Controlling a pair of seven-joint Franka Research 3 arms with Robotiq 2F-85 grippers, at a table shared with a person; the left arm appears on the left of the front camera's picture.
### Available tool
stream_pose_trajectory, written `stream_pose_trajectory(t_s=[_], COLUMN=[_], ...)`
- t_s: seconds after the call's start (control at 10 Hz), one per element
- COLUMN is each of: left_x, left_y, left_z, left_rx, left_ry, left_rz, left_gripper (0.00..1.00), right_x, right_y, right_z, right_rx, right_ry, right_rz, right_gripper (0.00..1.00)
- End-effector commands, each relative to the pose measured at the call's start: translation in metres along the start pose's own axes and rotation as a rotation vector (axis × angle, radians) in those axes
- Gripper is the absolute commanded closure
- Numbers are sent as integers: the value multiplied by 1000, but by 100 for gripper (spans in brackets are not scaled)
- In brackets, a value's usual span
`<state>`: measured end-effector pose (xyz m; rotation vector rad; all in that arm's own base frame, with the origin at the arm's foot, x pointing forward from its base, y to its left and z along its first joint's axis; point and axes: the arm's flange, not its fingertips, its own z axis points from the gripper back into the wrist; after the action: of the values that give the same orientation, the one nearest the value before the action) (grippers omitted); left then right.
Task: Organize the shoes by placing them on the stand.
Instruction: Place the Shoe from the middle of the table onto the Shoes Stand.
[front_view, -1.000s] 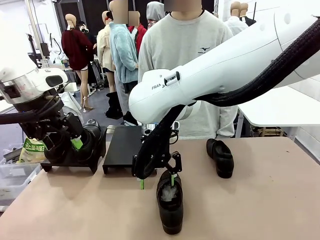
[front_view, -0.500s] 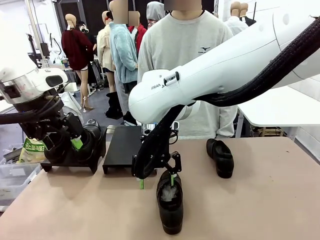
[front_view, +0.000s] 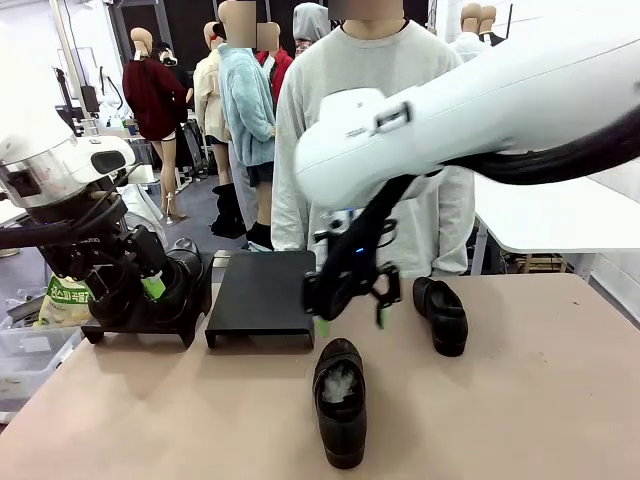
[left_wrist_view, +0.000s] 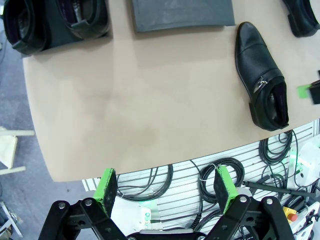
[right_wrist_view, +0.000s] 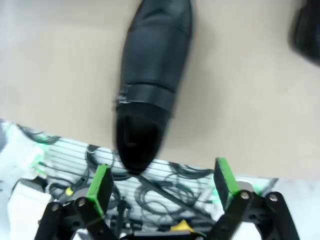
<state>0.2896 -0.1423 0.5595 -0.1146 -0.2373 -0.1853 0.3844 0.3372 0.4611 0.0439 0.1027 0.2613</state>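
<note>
Just in front of the black stand (front_view: 262, 295), a shoe (front_view: 340, 400) lies on the table (front_view: 520, 400). The right gripper (front_view: 352, 318) hangs above its far end, jaws wide, holding nothing. A second shoe (front_view: 441, 315) lies to the right, near the far edge. Two more shoes (left_wrist_view: 55, 20) sit on the left stand (front_view: 140, 325), and the left gripper (left_wrist_view: 166, 186) beside it is also spread wide and empty.

Readable Korean txt on the bag at the far left.

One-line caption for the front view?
Right gripper, open, hovers over the near shoe on the table, a black stand just behind, a person across.
</note>
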Motion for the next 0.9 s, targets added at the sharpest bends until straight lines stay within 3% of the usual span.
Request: stream_pose_trajectory(t_s=[0.0, 0.3, 0.4, 0.6, 0.8], left_x=[0, 0, -3, -3, 10], left_y=[0, 0, -20, -63, -103], left_z=[0, 0, 2, 0, -15], left_rx=[-13, 0, 4, 21, 26], left_ry=[4, 0, 1, -23, -48], left_rz=[-4, 0, -19, -18, 107], left_gripper=[0, 0, 0, 0, 0], right_x=[-10, -17, -20, -23, -14], right_y=[-67, -143, -155, -168, -165], right_z=[-14, -30, -34, -41, -35], right_rx=[-34, -44, -35, 31, -42], right_ry=[2, -28, -34, -58, -6], right_rz=[130, 156, 142, 91, 128], right_gripper=[0, 0, 0, 0, 0])
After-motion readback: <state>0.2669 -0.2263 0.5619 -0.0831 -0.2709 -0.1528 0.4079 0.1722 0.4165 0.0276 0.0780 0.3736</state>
